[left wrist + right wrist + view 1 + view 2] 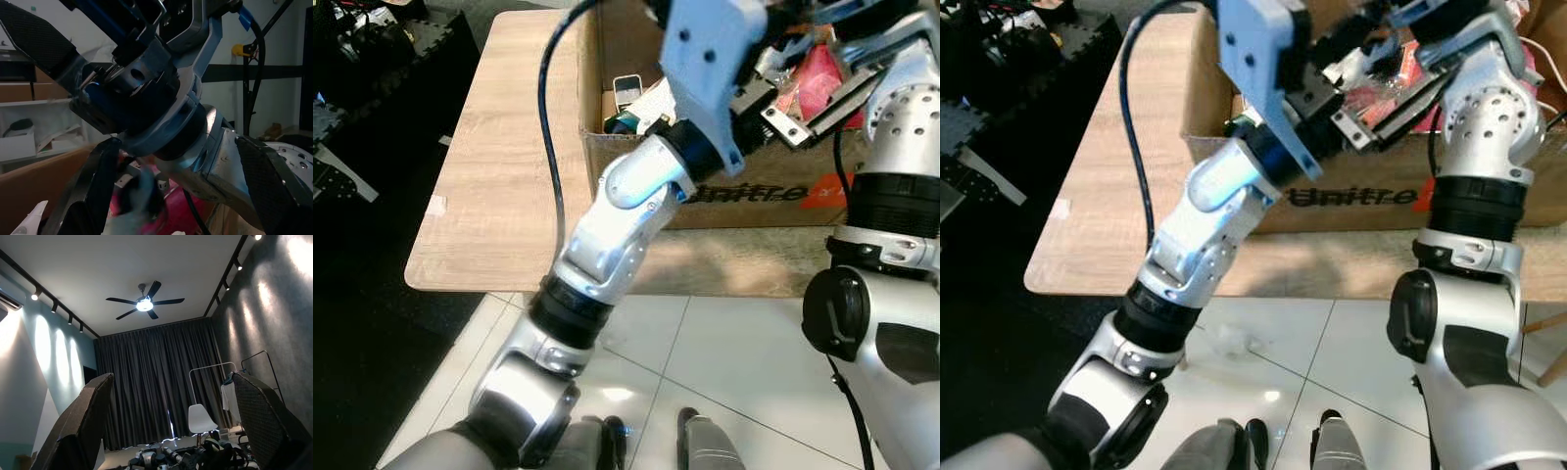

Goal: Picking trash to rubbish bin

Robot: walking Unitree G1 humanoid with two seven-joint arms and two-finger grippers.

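An open cardboard box point(754, 191) stands on the wooden table point(499, 166) and holds trash: a pink-red wrapper point(818, 73), white scraps and a small can. My left arm reaches up across the box, and its gripper point(803, 98) hangs over the trash beside my right wrist. In the left wrist view the left gripper point(181, 196) is open, with the pink wrapper point(146, 205) blurred low between the black fingers point(93, 186) and my right wrist just behind. My right gripper point(173, 431) is open with nothing in it and points up at the ceiling.
The table's rounded near edge point(460, 279) meets white floor tiles point(705, 343). A black mat with dark gear point(372, 59) lies to the left. A small whitish lump point(1234, 339) sits on the tiles under my left arm. A ceiling fan point(145, 302) hangs overhead.
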